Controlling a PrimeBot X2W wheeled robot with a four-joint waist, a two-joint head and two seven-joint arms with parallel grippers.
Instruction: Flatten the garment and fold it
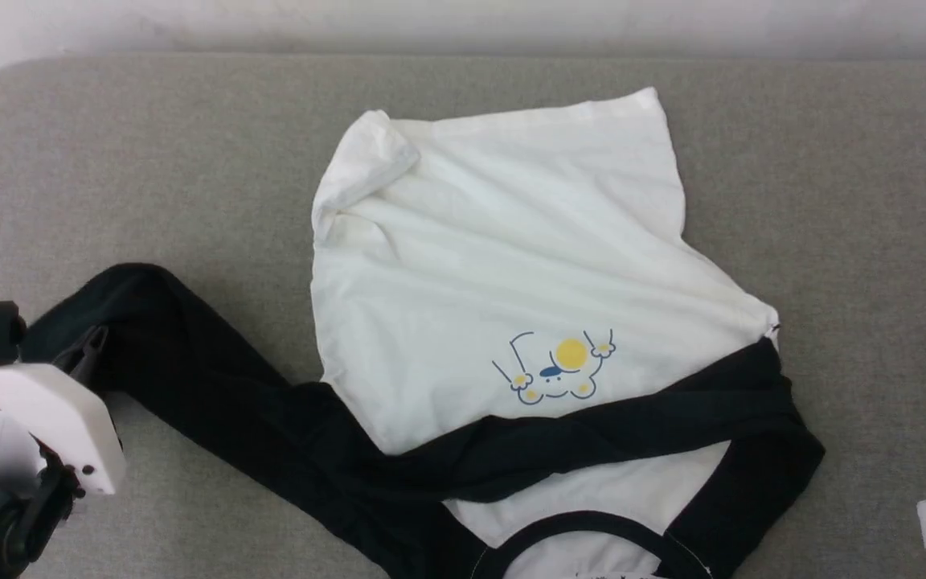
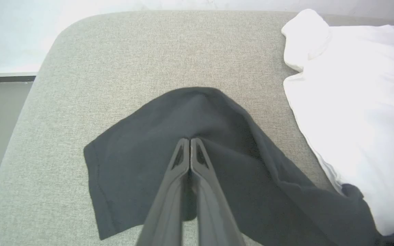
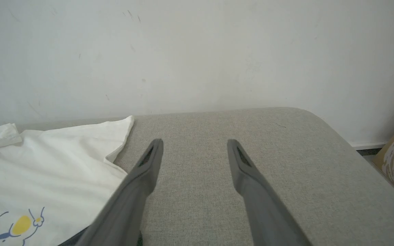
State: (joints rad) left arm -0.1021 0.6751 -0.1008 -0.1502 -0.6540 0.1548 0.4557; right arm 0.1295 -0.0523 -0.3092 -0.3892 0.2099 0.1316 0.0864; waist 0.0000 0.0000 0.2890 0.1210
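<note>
1. Step in hand: folding, judged to be at the sleeve. The left hand [image 2: 190,141] is clenched on the black sleeve [image 2: 142,164] near its cuff end, with cloth tented around the tips.
2. Handling advice: draw the sleeve inward, low and slow over the tabletop [image 1: 109,161], so the thin cloth neither slips free nor drags the body askew.
3. Right hand [image 3: 194,143]: released, jaws wide, over bare tabletop just beside the white edge. It is free to pin the body or take the other sleeve.
4. Garment [image 1: 511,265]: lies mid-tabletop, with the black collar [image 1: 575,523] nearest the robot and the hem toward the far side.
5. Condition: soft and white, creased diagonally. One hem corner [image 1: 366,153] is turned over. The second sleeve [image 1: 632,426] is draped across the chest below the yellow-and-blue print [image 1: 559,366].
</note>
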